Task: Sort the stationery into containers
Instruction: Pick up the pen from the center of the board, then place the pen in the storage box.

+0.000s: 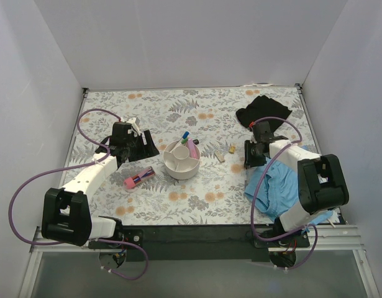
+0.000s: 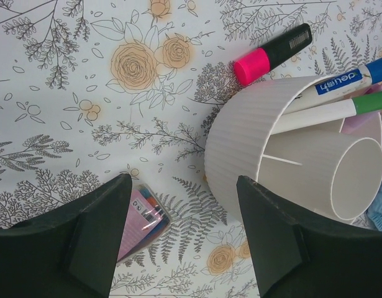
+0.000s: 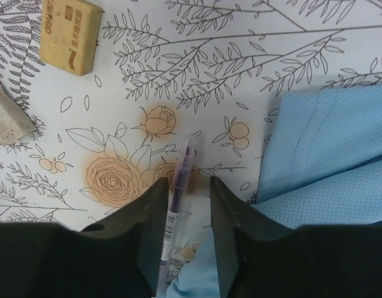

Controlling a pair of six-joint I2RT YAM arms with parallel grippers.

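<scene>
From above, the white organiser (image 1: pixel 182 160) sat mid-way across the surface (image 1: pixel 116 112), the left end effector (image 1: pixel 146 144) just left of it and the pink case (image 1: pixel 139 179) nearer. The left wrist view showed markers (image 2: pixel 315 112) already slotted in the organiser, and jaws spread wide and empty, probably readied for the case. In the right wrist view, the right end effector (image 3: pixel 188 192) straddled a thin pen (image 3: pixel 186 155) beside the blue cloth (image 3: pixel 327 143), jaws parted, not yet pinching, squared across the barrel for a clean grip
</scene>
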